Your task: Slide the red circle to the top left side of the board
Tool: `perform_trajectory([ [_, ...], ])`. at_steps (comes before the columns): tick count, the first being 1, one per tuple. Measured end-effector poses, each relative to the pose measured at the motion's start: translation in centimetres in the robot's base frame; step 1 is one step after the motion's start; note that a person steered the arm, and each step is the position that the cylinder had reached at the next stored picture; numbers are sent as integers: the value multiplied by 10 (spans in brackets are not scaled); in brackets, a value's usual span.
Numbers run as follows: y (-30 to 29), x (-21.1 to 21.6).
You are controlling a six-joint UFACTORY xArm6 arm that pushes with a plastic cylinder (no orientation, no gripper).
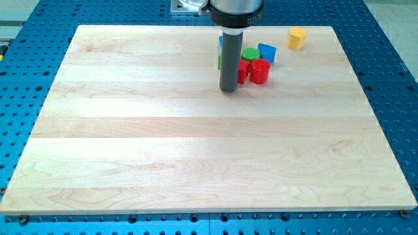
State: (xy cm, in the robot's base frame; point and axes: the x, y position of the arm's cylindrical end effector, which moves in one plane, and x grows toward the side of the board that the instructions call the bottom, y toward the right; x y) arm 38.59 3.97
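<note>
The red circle [260, 70] stands on the wooden board [196, 143] near the view's top, right of centre, in a tight cluster of blocks. Another red block [242, 70] touches its left side. A green round block [249, 54] and a blue block [266, 52] sit just behind them. My tip [228, 90] is at the cluster's left edge, just left of the second red block and about 45 px left of the red circle. The rod hides parts of a green block [219, 62] and a blue block [221, 41] behind it.
A yellow block [297, 38] stands alone near the board's top right edge. The board lies on a blue perforated table [19, 85]. The arm's mount [189, 6] is at the view's top centre.
</note>
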Motion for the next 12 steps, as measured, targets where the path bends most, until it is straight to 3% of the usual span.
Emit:
perform_trajectory([
  [1,-4,0],
  [2,7,31],
  [4,159,3],
  [6,96,-44],
  [7,39,-31],
  [8,65,15],
  [10,13,32],
  [12,-152,-82],
])
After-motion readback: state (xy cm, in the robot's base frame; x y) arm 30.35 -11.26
